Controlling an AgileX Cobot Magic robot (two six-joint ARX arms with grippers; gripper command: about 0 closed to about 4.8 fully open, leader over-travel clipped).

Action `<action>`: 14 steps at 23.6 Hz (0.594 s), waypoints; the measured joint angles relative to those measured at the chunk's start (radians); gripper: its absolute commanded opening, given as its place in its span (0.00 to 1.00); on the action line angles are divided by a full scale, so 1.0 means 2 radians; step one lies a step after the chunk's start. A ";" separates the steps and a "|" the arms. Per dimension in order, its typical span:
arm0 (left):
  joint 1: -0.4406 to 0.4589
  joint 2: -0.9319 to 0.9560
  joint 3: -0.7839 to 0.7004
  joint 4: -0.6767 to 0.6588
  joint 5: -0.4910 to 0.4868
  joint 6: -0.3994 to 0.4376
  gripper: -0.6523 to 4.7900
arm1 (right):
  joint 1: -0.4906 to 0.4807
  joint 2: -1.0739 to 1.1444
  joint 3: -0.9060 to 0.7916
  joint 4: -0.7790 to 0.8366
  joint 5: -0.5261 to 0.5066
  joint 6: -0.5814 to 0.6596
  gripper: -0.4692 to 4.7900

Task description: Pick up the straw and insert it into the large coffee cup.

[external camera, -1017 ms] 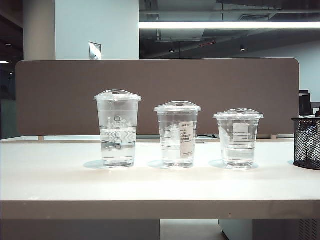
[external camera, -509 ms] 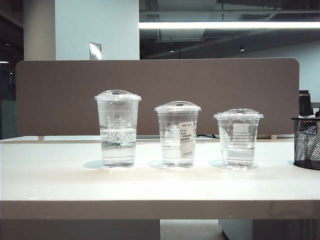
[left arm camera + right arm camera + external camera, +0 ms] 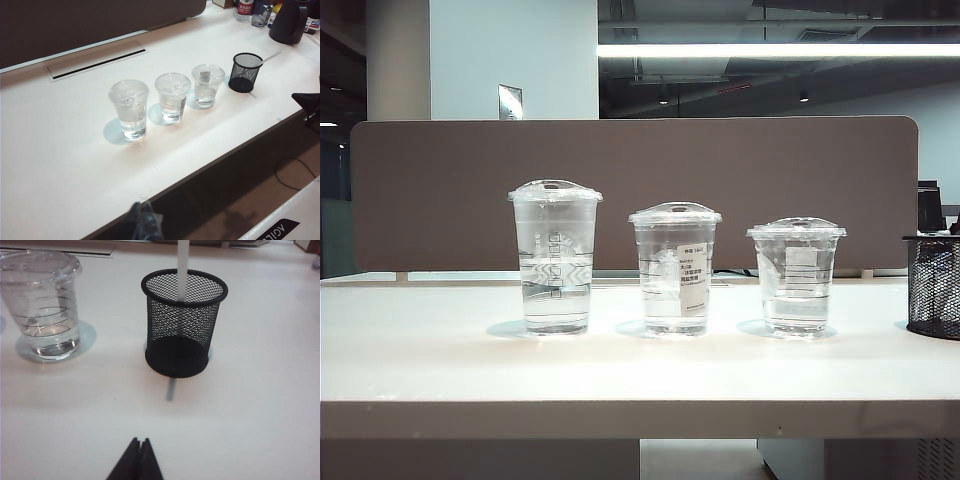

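Note:
The large coffee cup (image 3: 555,255) is the tallest of three clear lidded cups and stands at the left end of their row on the white table (image 3: 440,370); it is also in the left wrist view (image 3: 129,107). The white straw (image 3: 183,270) stands upright in a black mesh holder (image 3: 182,322) beyond the shortest cup (image 3: 42,305). My right gripper (image 3: 140,442) is shut and empty, low over the table a short way in front of the holder. My left gripper (image 3: 142,214) hangs over the table's near edge, blurred, its tips together and empty. Neither gripper shows in the exterior view.
A mid-height cup with a white label (image 3: 675,268) stands between the tall cup and the shortest cup (image 3: 797,275). The mesh holder (image 3: 932,285) is at the far right. A brown partition (image 3: 620,190) backs the table. Bottles and a dark jug (image 3: 287,20) stand far off.

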 measured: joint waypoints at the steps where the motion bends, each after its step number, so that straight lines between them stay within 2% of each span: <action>1: 0.000 0.000 0.000 0.000 0.000 0.000 0.11 | 0.000 0.000 0.000 0.000 0.000 0.000 0.08; 10: 0.000 0.000 0.000 0.000 -0.002 0.000 0.11 | 0.000 0.000 0.000 0.000 -0.001 0.000 0.08; 14: 0.000 0.000 0.000 0.000 -0.002 0.000 0.11 | 0.000 0.000 0.000 0.001 -0.011 0.036 0.08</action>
